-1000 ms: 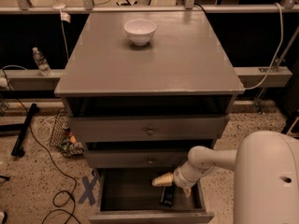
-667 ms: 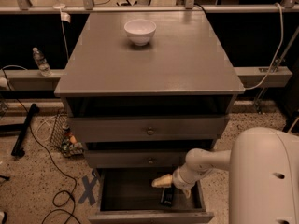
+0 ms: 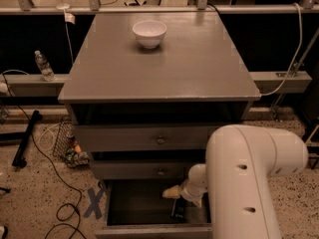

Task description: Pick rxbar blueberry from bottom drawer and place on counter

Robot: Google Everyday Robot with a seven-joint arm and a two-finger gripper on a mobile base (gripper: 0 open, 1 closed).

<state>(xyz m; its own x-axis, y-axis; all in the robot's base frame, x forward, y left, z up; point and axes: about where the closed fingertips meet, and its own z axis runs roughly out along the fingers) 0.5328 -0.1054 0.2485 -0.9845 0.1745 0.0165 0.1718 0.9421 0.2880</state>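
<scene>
Below the front edge of the counter point(image 3: 164, 73), inside the bottom drawer point(image 3: 134, 205), the rxbar blueberry point(image 3: 178, 210) is seen just beneath the gripper point(image 3: 172, 193), its long axis apparently front-to-back. The gripper is fully open.

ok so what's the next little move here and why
Probably ease the gripper a little lower onto the snack bar and take hold of it. The gripper is inside the open bottom drawer, just above a small dark shape that looks like the bar, and the counter shows a white bowl but no bar.
</scene>
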